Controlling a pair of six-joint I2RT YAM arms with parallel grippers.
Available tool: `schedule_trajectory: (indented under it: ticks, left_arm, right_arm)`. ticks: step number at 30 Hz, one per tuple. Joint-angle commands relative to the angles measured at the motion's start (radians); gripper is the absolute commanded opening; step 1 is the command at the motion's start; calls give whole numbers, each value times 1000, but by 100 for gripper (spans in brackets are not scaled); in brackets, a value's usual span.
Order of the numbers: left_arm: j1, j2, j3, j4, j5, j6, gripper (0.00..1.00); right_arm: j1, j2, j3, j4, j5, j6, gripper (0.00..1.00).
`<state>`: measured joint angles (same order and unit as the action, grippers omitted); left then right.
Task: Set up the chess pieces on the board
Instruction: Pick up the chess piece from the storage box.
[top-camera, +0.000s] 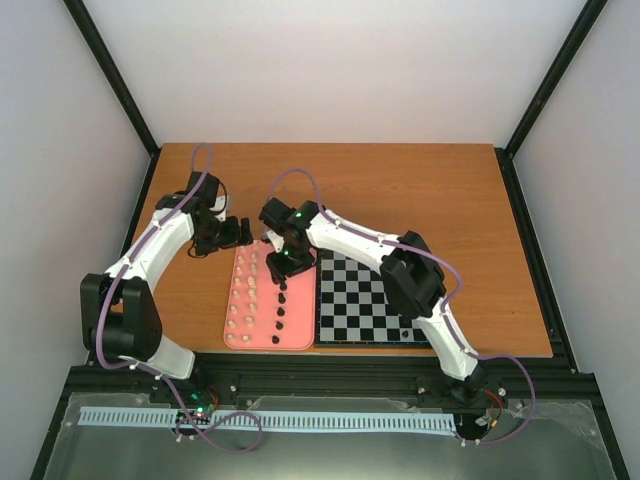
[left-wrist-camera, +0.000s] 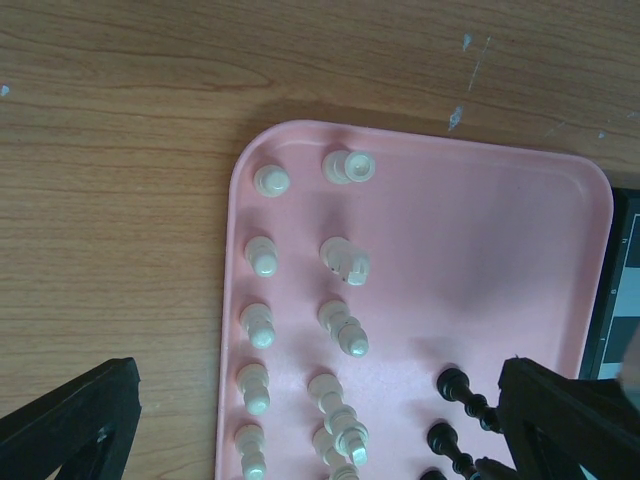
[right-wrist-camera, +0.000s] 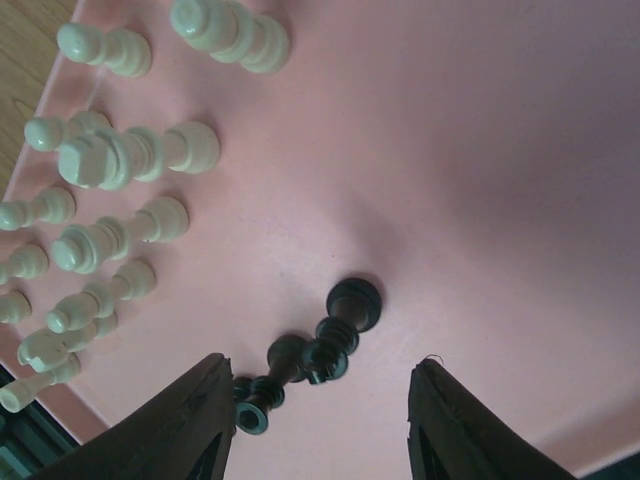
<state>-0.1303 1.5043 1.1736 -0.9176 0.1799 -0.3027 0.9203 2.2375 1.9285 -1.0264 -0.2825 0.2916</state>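
The pink tray (top-camera: 300, 322) holds cream chess pieces (top-camera: 243, 300) in two columns on its left and black chess pieces (top-camera: 281, 310) in a line on its right. The checked board (top-camera: 365, 300) lies right of the tray with a piece showing by its near right corner. My right gripper (top-camera: 285, 268) hangs low over the tray's far end. In the right wrist view it (right-wrist-camera: 320, 405) is open, straddling two black pieces (right-wrist-camera: 345, 312) standing close together; the nearer one's top is by the left finger. My left gripper (top-camera: 240, 232) is open (left-wrist-camera: 320, 440) above the tray's far left corner, over the cream pieces (left-wrist-camera: 342, 328).
The tray's rim (left-wrist-camera: 235, 300) runs along bare wooden table (top-camera: 400, 190). A strip of the board (left-wrist-camera: 622, 300) shows beside the tray in the left wrist view. The right arm's forearm crosses above the board's far edge. Black frame posts stand at the table's corners.
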Motion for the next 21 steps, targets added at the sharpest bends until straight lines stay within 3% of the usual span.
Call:
schedule_trajectory:
  ticks: [1, 13, 21]
  left_arm:
    - [-3, -23, 17, 7, -1, -1, 100]
    - [-3, -22, 11, 9, -1, -1, 100]
    - [-3, -7, 10, 6, 7, -4, 100]
  right_arm:
    - [20, 51, 54, -49, -36, -43, 48]
    - [28, 106, 120, -89, 15, -47, 39]
    - [28, 119, 123, -89, 17, -53, 26]
